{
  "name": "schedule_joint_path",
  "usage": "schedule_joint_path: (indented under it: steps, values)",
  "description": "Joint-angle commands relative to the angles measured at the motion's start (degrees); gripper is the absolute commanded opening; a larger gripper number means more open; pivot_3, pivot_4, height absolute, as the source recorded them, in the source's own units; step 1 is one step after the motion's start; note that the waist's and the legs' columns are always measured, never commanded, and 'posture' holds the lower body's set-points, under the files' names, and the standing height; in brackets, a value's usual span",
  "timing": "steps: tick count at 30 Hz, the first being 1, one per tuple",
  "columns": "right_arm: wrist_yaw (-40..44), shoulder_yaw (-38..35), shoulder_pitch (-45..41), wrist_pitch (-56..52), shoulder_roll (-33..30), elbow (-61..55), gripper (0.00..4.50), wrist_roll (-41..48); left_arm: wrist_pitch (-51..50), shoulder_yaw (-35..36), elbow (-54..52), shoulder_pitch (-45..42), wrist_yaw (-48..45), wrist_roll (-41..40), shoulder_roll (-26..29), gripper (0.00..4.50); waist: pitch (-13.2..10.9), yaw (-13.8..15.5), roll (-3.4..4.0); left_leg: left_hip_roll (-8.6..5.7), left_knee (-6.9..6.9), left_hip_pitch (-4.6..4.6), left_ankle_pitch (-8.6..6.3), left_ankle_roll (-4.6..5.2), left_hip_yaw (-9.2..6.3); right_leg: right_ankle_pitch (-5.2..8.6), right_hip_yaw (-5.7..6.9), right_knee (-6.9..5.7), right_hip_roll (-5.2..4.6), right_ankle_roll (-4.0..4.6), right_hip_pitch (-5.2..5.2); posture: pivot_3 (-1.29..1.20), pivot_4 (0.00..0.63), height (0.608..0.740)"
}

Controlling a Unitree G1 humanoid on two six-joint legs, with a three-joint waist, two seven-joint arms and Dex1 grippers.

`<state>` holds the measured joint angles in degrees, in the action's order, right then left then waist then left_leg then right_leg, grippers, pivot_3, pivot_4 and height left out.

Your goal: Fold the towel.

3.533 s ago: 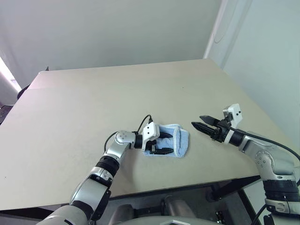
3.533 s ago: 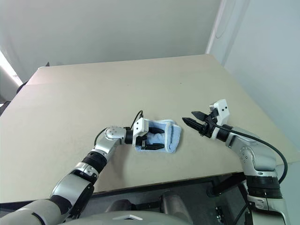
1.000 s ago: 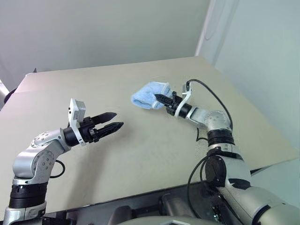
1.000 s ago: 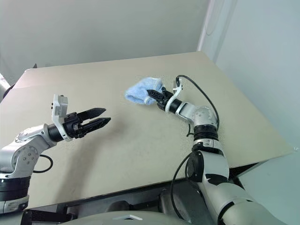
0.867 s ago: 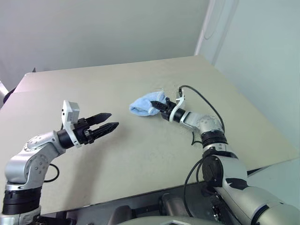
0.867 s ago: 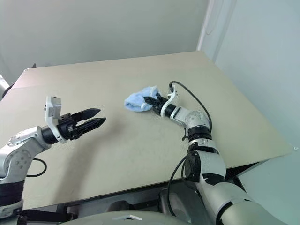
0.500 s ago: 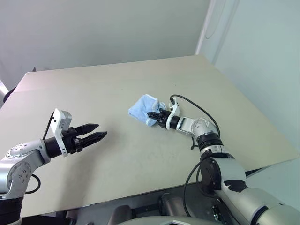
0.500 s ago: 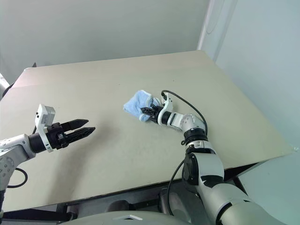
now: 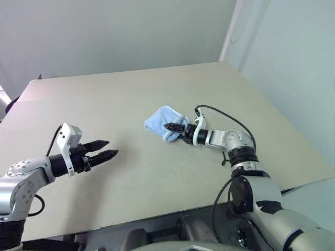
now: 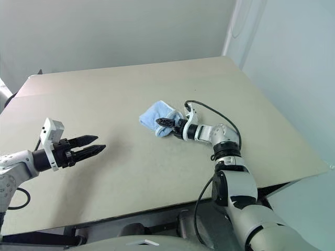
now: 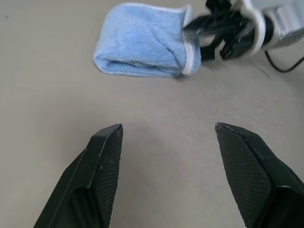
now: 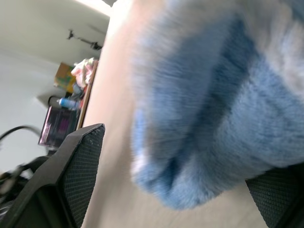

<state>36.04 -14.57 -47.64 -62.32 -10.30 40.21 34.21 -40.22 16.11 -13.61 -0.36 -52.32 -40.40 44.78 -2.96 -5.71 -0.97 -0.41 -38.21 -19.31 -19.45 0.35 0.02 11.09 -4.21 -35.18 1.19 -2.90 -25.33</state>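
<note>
Left eye view: the towel [image 9: 164, 120], a light-blue terry cloth, was seen lying folded into a small bundle on the beige table [image 9: 131, 99], slightly right of the frame's centre. A white stitched edging was visible along its end in the left wrist view. No brand, label text or other writing could be read on the cloth, the table or the arms.

The right gripper [image 9: 175, 131] was placed at the lower right edge of the bundle, its black fingers spread wide; one finger was seen over the cloth's edge and the other beside it near the table. In the right wrist view the blue pile sat between the parted fingers [image 12: 78, 166], and no pinch on it was made out. Whether the fingers touched the cloth could not be told.

The left gripper [image 9: 104, 149] was held above the table in the lower left of the frame, well apart from the towel, with its two fingers spread and nothing between them. It was pointed toward the right of the frame.
</note>
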Motion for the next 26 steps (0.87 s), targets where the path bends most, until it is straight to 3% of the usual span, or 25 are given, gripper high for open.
schedule_joint_path:
  steps: [1,6,9,13,17,18,26]
  values:
    - [4.56,3.34,2.39,-2.31,-5.14,-9.59,4.47,0.41,1.87,0.34,0.48,-1.64,-0.36,0.38,-0.37,3.28,0.01,0.07,-0.01,0.00,0.00,-0.01,0.00,0.00,-0.01,0.00,0.00,0.02,-0.01,0.00,0.00,0.00,0.000,0.740]
    - [15.80,12.00,10.55,5.47,-15.78,-24.61,4.47,-2.51,2.32,1.68,2.89,-3.08,0.11,-0.20,-1.45,3.28,0.00,0.22,-0.01,-0.03,0.00,-0.04,0.00,0.00,-0.01,0.11,0.03,0.04,-0.01,-0.18,0.00,0.00,0.000,0.740]
    - [22.34,18.97,18.83,20.36,-24.08,-37.20,4.47,-9.49,3.46,0.96,3.03,-2.29,-0.83,1.14,-1.25,3.28,-0.01,0.21,0.01,-0.03,0.01,-0.03,0.00,0.00,0.02,0.16,0.04,0.03,0.01,-0.25,-0.01,0.00,0.000,0.740]
    - [22.81,15.93,24.26,38.70,-23.46,-40.20,4.47,-12.15,4.01,0.86,3.44,-2.11,-0.91,1.60,-1.80,3.28,-0.01,-0.10,-0.05,0.03,0.03,-0.03,0.00,0.00,0.14,0.17,0.00,-0.06,0.08,-0.26,0.15,0.00,0.000,0.740]
    - [25.13,17.66,26.98,53.51,-23.64,-38.15,4.47,-16.75,4.39,1.96,4.25,-1.70,-1.18,1.56,-1.52,3.28,-0.04,0.18,-0.09,0.03,0.00,0.64,0.02,-0.01,0.14,0.29,0.00,-0.14,0.16,-0.04,0.59,0.00,0.000,0.740]
    - [25.04,17.72,27.16,54.90,-23.18,-37.30,4.47,-17.03,4.13,2.38,4.53,-1.66,-1.10,1.23,-1.52,3.28,-0.05,0.19,-0.10,0.03,0.00,0.96,0.02,-0.01,0.14,0.30,0.00,-0.13,0.15,-0.03,0.75,0.00,0.000,0.740]
    - [28.03,20.45,27.73,54.03,-23.59,-33.55,4.47,-18.21,2.97,3.63,4.47,-0.55,-0.21,1.07,-0.85,3.28,-0.03,0.24,-0.12,0.01,0.00,0.95,0.01,-0.01,0.19,0.29,-0.04,-0.03,0.04,-0.04,0.79,0.00,0.000,0.740]
